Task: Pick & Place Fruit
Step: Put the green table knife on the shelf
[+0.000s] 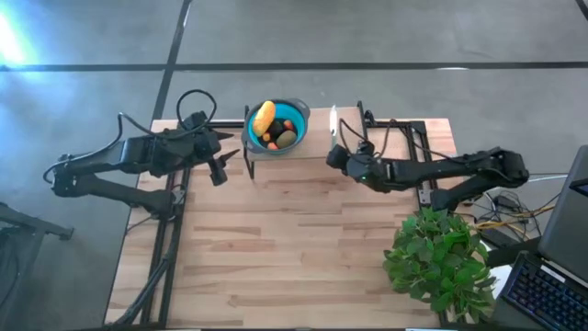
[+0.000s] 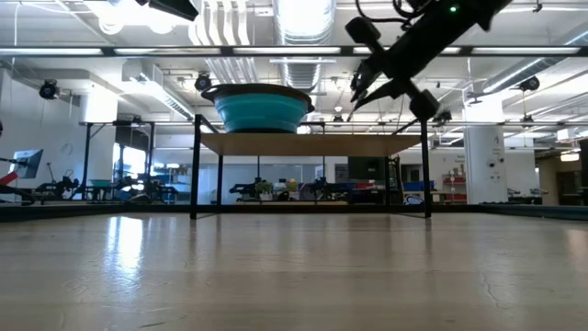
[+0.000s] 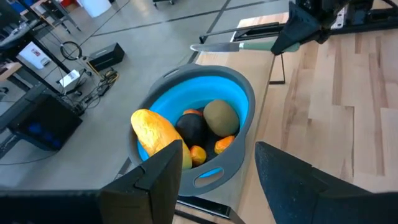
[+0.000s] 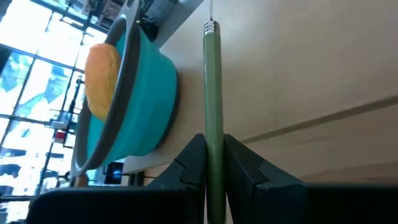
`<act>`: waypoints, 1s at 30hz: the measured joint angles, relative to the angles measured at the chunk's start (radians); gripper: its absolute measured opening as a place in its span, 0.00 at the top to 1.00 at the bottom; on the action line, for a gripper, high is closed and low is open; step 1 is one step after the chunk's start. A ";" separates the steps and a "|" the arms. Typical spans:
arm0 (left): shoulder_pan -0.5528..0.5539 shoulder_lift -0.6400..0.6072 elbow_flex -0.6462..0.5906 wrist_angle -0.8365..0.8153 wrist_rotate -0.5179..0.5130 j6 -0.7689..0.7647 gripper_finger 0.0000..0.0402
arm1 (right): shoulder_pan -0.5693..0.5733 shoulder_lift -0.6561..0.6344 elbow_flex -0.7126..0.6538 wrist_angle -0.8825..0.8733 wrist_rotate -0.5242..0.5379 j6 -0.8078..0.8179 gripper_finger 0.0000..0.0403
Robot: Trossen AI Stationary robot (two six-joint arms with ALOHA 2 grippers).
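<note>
On the table's [image 1: 303,248] left side, the left gripper [image 1: 223,158] hangs just beside the bowl [image 1: 299,118], its fingers [image 3: 155,180] standing apart with nothing between them. From the gripper, the bowl sits at about two o'clock in the high view.

All the fruit lies inside this blue, grey-rimmed bowl, which stands on a small raised shelf [image 2: 312,142] at the table's far edge. The yellow-orange piece [image 1: 264,117] is the largest; its long axis runs roughly from twelve to six o'clock in the high view, tilted slightly toward one o'clock, and it leans against the bowl's left wall with its upper end above the rim. The dark round piece [image 3: 191,128] rests in the middle. The olive-green piece [image 3: 221,116] touches it on the side toward the right arm. A small orange piece [image 3: 224,145] and a small red one [image 3: 191,112] lie tucked around the dark piece; a further small orange bit [image 3: 198,154] touches the yellow one.

To the right of the bowl, the right gripper [image 1: 336,156] is clamped on the thin grey-green handle of a knife. The knife points toward twelve o'clock in the high view, its long axis running alongside the bowl without touching it. The fruit sits at about ten o'clock from this gripper.

A leafy green plant [image 1: 441,257] stands near the table's right front corner.
</note>
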 joint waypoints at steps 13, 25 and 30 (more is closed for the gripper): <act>0.000 0.000 0.000 -0.004 0.000 0.008 0.49 | -0.016 0.208 0.244 -0.288 -0.010 0.045 0.93; 0.000 0.000 0.000 -0.025 0.000 0.009 0.49 | -0.094 0.244 0.335 -0.431 -0.085 -0.001 0.93; 0.001 0.000 0.000 -0.025 0.000 0.009 0.49 | -0.115 0.244 0.315 -0.419 -0.155 0.001 0.93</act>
